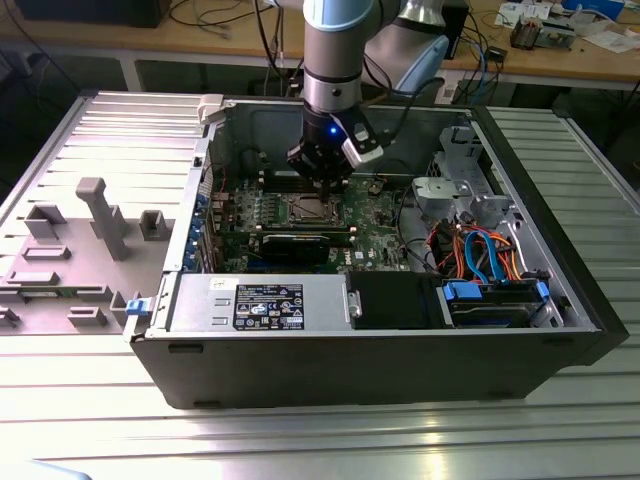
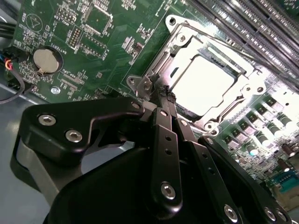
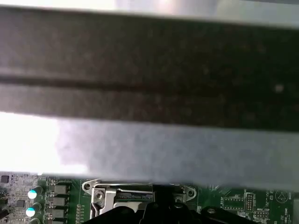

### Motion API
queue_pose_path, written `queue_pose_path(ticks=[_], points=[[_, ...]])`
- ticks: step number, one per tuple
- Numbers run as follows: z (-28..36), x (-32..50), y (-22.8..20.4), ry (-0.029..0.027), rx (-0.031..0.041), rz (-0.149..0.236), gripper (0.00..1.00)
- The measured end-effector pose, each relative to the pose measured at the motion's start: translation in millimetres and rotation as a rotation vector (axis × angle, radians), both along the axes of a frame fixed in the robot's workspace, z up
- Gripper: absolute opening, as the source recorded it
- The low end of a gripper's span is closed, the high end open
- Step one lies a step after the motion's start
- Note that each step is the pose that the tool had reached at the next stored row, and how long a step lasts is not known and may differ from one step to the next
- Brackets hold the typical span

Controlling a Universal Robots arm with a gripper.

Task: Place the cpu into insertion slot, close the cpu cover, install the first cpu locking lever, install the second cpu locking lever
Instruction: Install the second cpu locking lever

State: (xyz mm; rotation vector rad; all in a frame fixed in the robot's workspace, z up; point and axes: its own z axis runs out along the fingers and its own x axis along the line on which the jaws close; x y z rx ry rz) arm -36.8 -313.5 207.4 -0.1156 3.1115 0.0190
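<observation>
My fingers point(image 2: 164, 95) are drawn together with their tips meeting, pressed down at one corner of the cpu cover point(image 2: 184, 44), right by a small lever end there; whether they actually pinch it I cannot tell. The cover lies flat over the insertion slot point(image 2: 208, 122), and through its square window the cpu point(image 2: 203, 84) shines bright silver, seated in place on the green motherboard point(image 2: 93, 42).

In the exterior view my arm point(image 1: 335, 60) reaches straight down into an open computer case point(image 1: 400, 370) lying on its side on a ribbed metal tabletop point(image 1: 300, 440). My fingers point(image 1: 322, 178) are down at the socket point(image 1: 312, 208). A black graphics card point(image 1: 300, 240) sits just beside it, nearer the camera, and a power supply point(image 1: 260, 303) lies along the case's near wall. Coloured cables point(image 1: 480, 250) bunch toward the exterior view's right. A grey fixture point(image 1: 100, 215) stands on the tabletop toward the exterior view's left, and a wooden workbench point(image 1: 560, 55) runs behind.

The second wrist view adds a round coin battery point(image 2: 46, 59) and long memory slots point(image 2: 252, 23). The first wrist view shows the cover's edge point(image 3: 135, 191) under a blurred dark band.
</observation>
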Motion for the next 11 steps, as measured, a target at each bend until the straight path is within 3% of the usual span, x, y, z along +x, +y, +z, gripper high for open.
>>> queue_pose_path(ticks=[5,11], points=[[1.3,0.0,-1.3,0.0001,-0.0019,0.000,0.11],[13.1,0.0,-1.2,0.0000,-0.0042,0.000,0.11]])
